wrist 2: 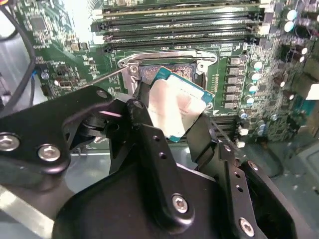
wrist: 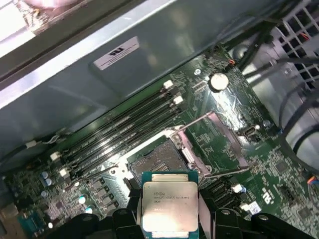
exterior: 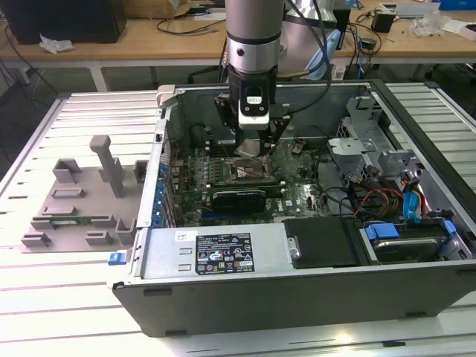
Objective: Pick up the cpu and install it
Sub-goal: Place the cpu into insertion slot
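One black two-finger gripper [exterior: 251, 147] hung inside the open grey metal computer case [exterior: 297, 256] in the exterior view, just above the black-framed square socket [exterior: 249, 172]. In the second wrist view its jaws were clamped on opposite edges of the small square silver-topped cpu [wrist 2: 175, 107], held tilted over the socket and apart from it. In the first wrist view the socket's metal load frame [wrist: 219, 144] lay swung open. Seating looked to be the step in hand; it would call for levelling and squaring the chip. Long black memory slots [wrist: 124, 132] ran near one side, leaving little room.

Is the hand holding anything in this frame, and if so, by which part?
Yes: the hand holds the cpu, pinched by two opposite side edges, its metal top uncovered, close to the open socket.
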You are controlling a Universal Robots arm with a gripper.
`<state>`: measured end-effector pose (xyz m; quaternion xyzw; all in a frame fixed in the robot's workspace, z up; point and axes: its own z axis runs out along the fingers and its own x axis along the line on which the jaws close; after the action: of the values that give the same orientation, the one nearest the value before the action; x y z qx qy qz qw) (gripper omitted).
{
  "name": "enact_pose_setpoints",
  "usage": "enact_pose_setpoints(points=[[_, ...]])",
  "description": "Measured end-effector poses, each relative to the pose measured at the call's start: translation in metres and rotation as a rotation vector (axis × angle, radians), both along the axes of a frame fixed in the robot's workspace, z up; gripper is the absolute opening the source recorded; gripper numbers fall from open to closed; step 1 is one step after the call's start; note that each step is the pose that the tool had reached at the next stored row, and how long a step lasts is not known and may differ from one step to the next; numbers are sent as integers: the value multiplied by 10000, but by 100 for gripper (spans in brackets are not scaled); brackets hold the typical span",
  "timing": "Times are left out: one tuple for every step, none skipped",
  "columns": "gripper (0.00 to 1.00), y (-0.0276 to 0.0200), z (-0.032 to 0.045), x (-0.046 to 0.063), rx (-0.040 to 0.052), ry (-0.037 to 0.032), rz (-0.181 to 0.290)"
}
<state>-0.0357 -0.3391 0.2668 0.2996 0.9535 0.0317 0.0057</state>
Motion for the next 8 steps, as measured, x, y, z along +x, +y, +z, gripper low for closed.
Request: enact_pose_setpoints(points=[[54, 0, -1, 0, -1, 1, -276], [54, 0, -2, 0, -1, 1, -439], [54, 0, -3, 0, 0, 0, -652], [54, 0, -4, 0, -1, 1, -940], [54, 0, -5, 0, -1, 1, -1175], [54, 0, -7, 0, -1, 1, -1430], [54, 0, -8, 0, -1, 1, -1661], [54, 0, -9, 0, -1, 1, -1840]])
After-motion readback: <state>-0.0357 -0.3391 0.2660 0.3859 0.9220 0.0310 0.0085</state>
